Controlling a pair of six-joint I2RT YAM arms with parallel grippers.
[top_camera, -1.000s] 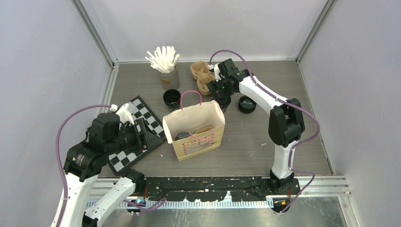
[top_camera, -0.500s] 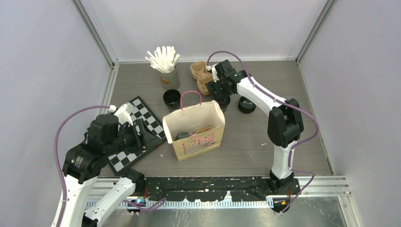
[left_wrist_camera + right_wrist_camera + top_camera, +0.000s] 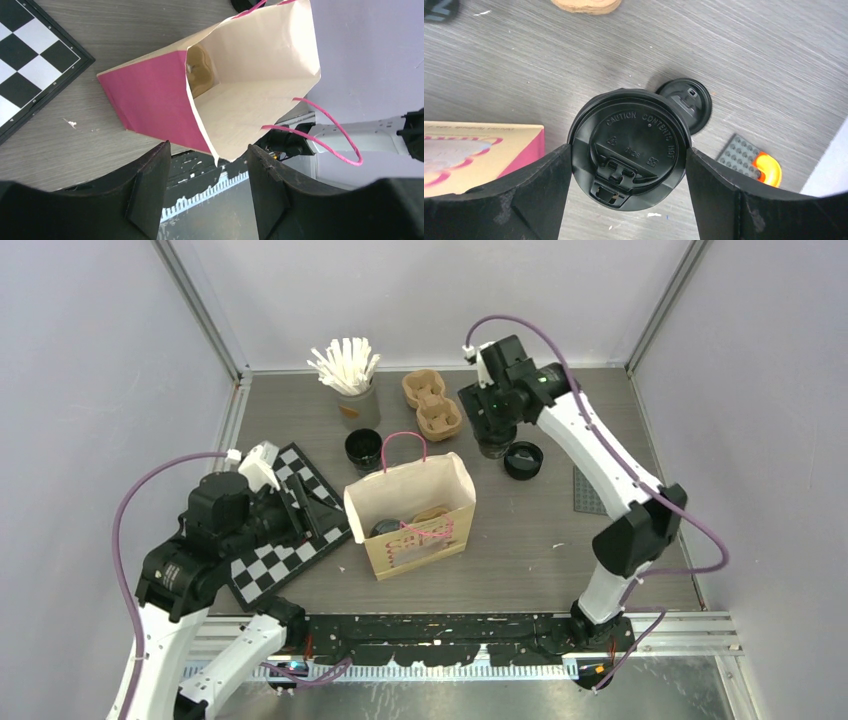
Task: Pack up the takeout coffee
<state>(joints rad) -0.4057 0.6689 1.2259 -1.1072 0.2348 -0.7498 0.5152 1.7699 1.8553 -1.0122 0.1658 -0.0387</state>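
My right gripper (image 3: 628, 156) is shut on a black takeout coffee cup with its lid on (image 3: 630, 134), both fingers against the lid's rim, and holds it above the table. From above, that cup (image 3: 493, 447) hangs under the gripper (image 3: 494, 430), just right of the paper bag (image 3: 412, 520). A loose black lid (image 3: 523, 460) lies on the table beside it, and an open black cup (image 3: 363, 450) stands behind the bag. Something dark (image 3: 386, 528) sits inside the bag. My left gripper (image 3: 207, 148) is open and empty, left of the bag over the checkerboard (image 3: 262, 570).
A brown pulp cup carrier (image 3: 432, 405) lies at the back, left of my right gripper. A grey cup of white sticks (image 3: 352, 385) stands back left. A grey studded plate (image 3: 588, 490) lies at the right, with an orange piece (image 3: 769, 169) beside it. Pale lavender walls enclose the table.
My right gripper has moved right and away from the cup carrier with the lidded cup in it. The left arm has barely shifted.
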